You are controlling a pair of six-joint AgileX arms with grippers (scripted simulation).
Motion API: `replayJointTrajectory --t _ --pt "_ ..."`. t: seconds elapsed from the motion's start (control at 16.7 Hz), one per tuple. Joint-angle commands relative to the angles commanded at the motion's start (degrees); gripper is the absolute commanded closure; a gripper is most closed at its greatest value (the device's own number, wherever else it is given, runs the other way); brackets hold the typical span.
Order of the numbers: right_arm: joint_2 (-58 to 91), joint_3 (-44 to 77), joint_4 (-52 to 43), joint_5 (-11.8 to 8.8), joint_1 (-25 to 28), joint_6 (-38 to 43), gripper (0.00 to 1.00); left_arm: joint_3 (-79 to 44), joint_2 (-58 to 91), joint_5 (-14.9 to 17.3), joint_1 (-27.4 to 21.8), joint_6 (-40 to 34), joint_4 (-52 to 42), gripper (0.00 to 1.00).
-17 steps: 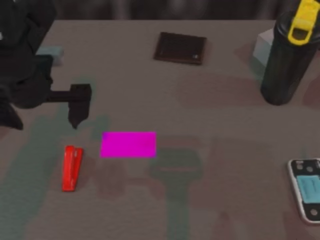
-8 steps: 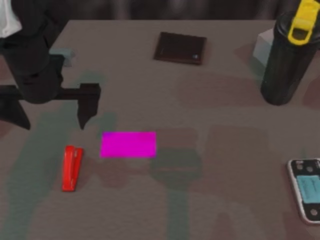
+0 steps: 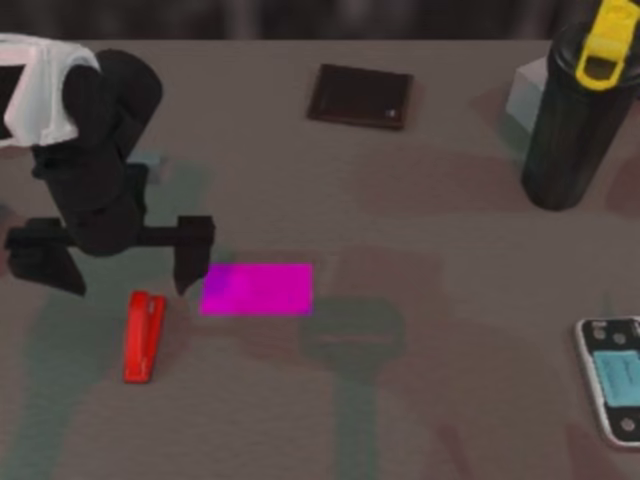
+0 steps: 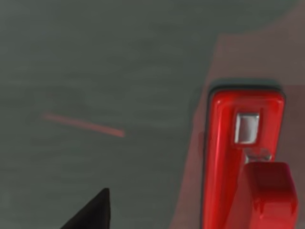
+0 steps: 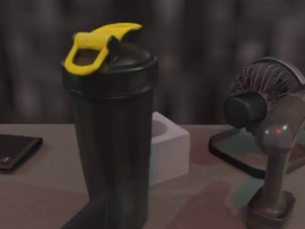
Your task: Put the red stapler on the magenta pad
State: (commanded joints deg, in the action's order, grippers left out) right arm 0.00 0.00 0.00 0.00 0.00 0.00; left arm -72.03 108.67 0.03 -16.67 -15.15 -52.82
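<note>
- My left claw (image 3: 118, 268) hangs over the left side of the desk (image 3: 420, 400), spread wide, with one finger out toward the left edge and the other just beside the magenta pad's left end.
- The red stapler (image 3: 144, 335) lies flat on the desk, just to the near side of my left claw and not between its fingers. Nothing is gripping it.
- The magenta pad (image 3: 257, 289) sits flat just right of the stapler, close to it but not touching.
- In my left wrist view the stapler (image 4: 243, 162) fills one side, with a metal bit showing on top, and one dark fingertip (image 4: 93, 212) pokes in well apart from it.
- My right arm isn't in the top view, so I can't tell what its claw is doing.
- Other stuff: a dark brown wallet (image 3: 360, 96) at the far middle, a black shaker bottle (image 3: 578, 110) with a yellow loop on the lid at far right, a pale box (image 3: 525, 95) right behind it, a phone-like gadget (image 3: 612, 380) at the near right edge, and a small desk fan (image 5: 269, 143) in my right wrist view.
</note>
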Motion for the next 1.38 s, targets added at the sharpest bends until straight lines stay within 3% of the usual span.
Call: replayJointTrajectory --t 0.18,0.48,1.26,1.38 --pt "0.00 0.00 0.00 0.00 0.00 0.00 0.00 3.84 2.04 0.01 -0.03 0.01 5.47 0.00" --pt "0.00 0.00 0.00 0.00 0.00 0.00 0.00 4.36 2.32 0.01 -0.04 0.01 6.12 0.00" --pt "0.00 0.00 0.00 0.00 0.00 0.00 0.00 4.36 2.32 0.01 -0.04 0.01 6.12 0.98" --pt "0.00 0.00 0.00 0.00 0.00 0.00 0.00 4.36 2.32 0.01 -0.04 0.01 6.12 1.00"
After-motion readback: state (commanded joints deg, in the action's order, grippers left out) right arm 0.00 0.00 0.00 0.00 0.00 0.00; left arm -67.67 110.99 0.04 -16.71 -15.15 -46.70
